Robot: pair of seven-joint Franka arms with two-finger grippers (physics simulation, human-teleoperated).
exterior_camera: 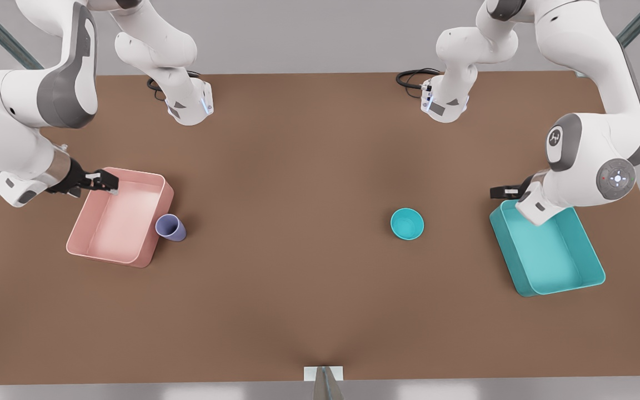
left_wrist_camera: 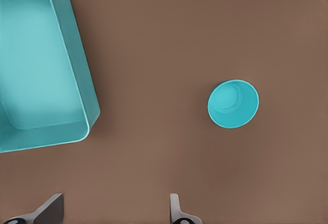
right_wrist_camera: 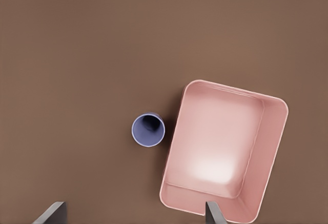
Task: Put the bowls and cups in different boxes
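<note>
Nothing is sorted yet: both boxes sit empty and both pieces wait on the bench (exterior_camera: 309, 300). The left gripper (left_wrist_camera: 115, 211) hangs over the far corner of the teal box (exterior_camera: 548, 250) on the front view's right, jaws spread wide and holding nothing, with the teal bowl (exterior_camera: 407, 224) well apart on open bench. The right gripper (exterior_camera: 103, 181) hovers above the far rim of the pink box (exterior_camera: 120, 219) on the front view's left, jaws likewise apart and empty, while the lavender cup (exterior_camera: 170, 228) stands upright just beside that box's wall. Two picks and two drops remain, I reckon.
</note>
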